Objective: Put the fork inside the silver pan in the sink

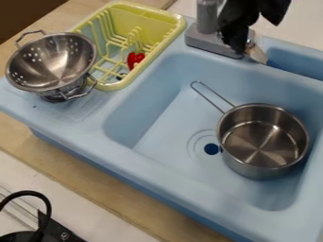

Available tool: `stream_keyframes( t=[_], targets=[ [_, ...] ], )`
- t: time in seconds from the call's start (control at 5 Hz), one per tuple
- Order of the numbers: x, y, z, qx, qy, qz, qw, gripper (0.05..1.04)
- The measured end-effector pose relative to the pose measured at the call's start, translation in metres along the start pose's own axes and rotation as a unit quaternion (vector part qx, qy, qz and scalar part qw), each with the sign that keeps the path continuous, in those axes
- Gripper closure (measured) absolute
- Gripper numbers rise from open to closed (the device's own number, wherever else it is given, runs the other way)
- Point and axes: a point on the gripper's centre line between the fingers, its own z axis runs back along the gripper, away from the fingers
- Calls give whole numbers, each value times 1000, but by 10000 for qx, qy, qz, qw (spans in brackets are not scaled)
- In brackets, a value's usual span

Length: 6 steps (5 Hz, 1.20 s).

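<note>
Light wood counter [118,204], blue toy sink [82,138] set across it. Gripper [238,35] is at the top right of the camera view, next to the grey faucet [207,18]. Can't tell how far open it is or whether it has hold of anything. Fork: best match is a pale piece with a blue end [255,53], directly below the gripper in view, by the faucet base and the small side basin. Too little shows to confirm its shape, or whether it touches the gripper. Silver pan [264,165] sits upright in the big basin, mouth up, just beside the drain [212,149], handle angled toward the faucet side. Basin rim lies between pale piece and pan; faucet crowds the gripper's other side. Yellow dish rack [118,86] on the left ledge, red item [134,59] inside. Metal colander [52,61] beside the rack. Black loop [48,208] bottom left.
</note>
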Motion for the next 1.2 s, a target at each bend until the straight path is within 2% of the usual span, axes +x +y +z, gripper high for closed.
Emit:
stream_keyframes(
  t=[0.2,0.8,1.2],
  targets=[
    [-4,2,-15,119,35,12,9999,83],
    [-10,-2,-31,258,170,89,9995,84],
    [-3,-4,-33,350,-82,250,9990,83]
  ],
)
